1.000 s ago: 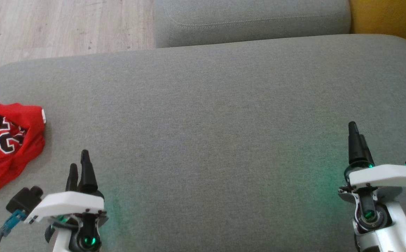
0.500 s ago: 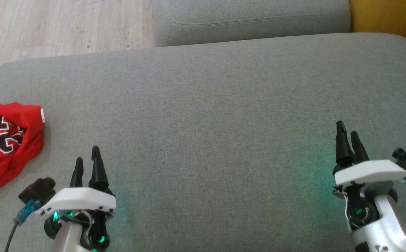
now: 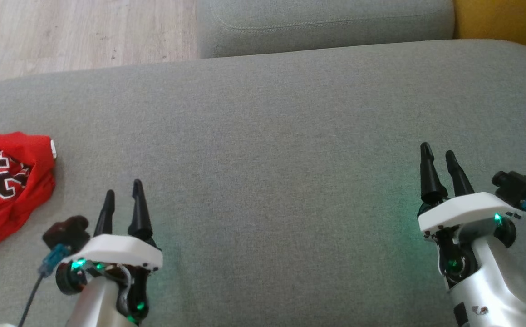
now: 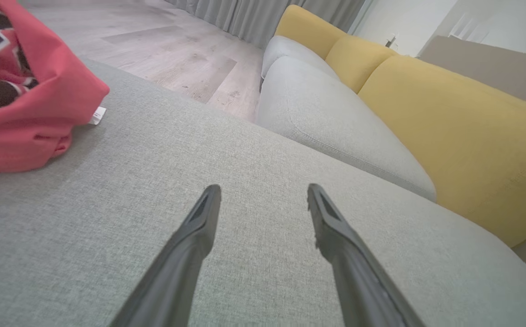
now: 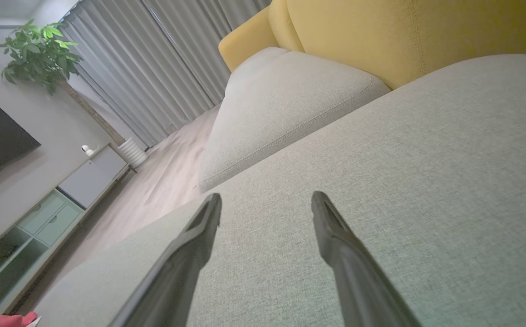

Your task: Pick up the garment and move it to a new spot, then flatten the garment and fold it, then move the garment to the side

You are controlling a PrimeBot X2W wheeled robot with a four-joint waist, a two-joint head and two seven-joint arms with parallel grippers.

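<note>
At the far left edge of the big grey seat cushion [image 3: 267, 136], one red garment [image 3: 6, 190] is lying crumpled in a heap, with black and white lettering showing among its folds. One small white tag [image 4: 97, 116] is sticking out at its edge and lying on the cushion fabric.

I am counting two grippers, both over this same cushion and both empty. The left gripper [image 3: 124, 188] is pointing forward near the garment, to its right and apart from it, with grey fabric showing between them. Its two dark fingers [image 4: 190, 245] are standing spread wide with nothing between them. The right gripper [image 3: 438, 150] is pointing forward well apart from the garment, toward the right end of the cushion. Its two fingers are likewise splaying wide around nothing but bare upholstery. Neither gripper's fingertips are touching the cushion. Green light is spilling onto the fabric beside each arm.

Beyond the seat cushion, one second cushion [image 3: 326, 22], also grey, is sitting. Yellow back cushions [image 4: 449, 136] are rising behind it, and I am making out three of them in the left wrist view. Pale wooden floor [image 3: 63, 32] is showing past the seat cushion's far-left corner.
</note>
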